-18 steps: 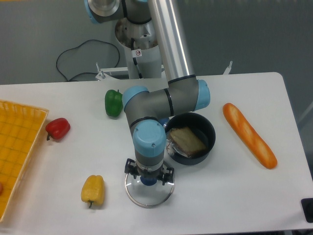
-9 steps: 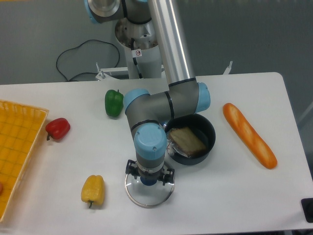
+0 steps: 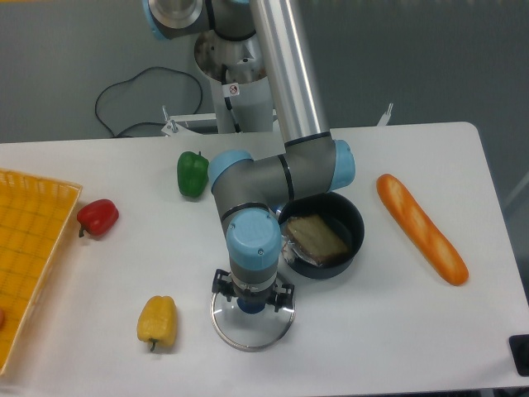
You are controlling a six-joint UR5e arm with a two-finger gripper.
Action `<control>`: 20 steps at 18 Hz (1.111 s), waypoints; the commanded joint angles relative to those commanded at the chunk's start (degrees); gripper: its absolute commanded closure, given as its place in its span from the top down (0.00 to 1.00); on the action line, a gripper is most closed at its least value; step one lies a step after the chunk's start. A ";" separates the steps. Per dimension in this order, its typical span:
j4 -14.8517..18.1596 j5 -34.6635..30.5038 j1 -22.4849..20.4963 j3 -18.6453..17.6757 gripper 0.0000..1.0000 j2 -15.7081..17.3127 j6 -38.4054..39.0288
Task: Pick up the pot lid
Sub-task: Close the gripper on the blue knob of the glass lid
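Alignment looks nearly finished toward the near edge of the desk point(image 3: 413, 339), the open hand point(image 3: 253, 294) astride the knob point(image 3: 251, 307) of the pot lid point(image 3: 248, 334), so closing should come next.

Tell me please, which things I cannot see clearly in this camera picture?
All in the camera view:
- Contact between the gripper and the lid's blue knob: the gripper body covers the top of the knob.
- Far part of the pot lid: hidden by the gripper.
- Left side of the black pot: partly behind the arm.
- Yellow crate and the small reddish item in it: cut off by the left edge.
- Black object: cut off by the right edge.
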State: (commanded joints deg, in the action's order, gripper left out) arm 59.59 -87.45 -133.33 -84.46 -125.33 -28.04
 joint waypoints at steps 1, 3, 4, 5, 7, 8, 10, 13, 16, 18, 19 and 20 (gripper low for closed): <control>0.00 -0.26 0.00 0.00 1.00 0.00 0.09; 0.09 -0.53 0.00 -0.09 1.00 -0.09 0.18; 0.09 -0.61 0.00 -0.09 1.00 -0.17 0.18; 0.09 -0.62 0.00 -0.09 1.00 -0.18 0.18; 0.09 -0.62 0.00 -0.09 1.00 -0.18 0.18; 0.09 -0.62 0.00 -0.09 1.00 -0.18 0.18; 0.09 -0.62 0.09 0.00 1.00 -0.18 0.18; 0.09 -0.62 0.00 0.00 0.99 -0.35 0.26; 0.00 -0.62 0.09 0.00 0.96 -0.44 0.26; 0.09 -0.62 0.44 0.00 0.91 -0.61 0.26; 0.09 -0.62 0.53 0.00 0.88 -0.62 0.26; 0.09 -0.62 0.53 0.00 0.83 -0.53 0.26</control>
State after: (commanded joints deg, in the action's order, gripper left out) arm 59.68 -88.07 -132.80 -84.46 -125.86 -27.77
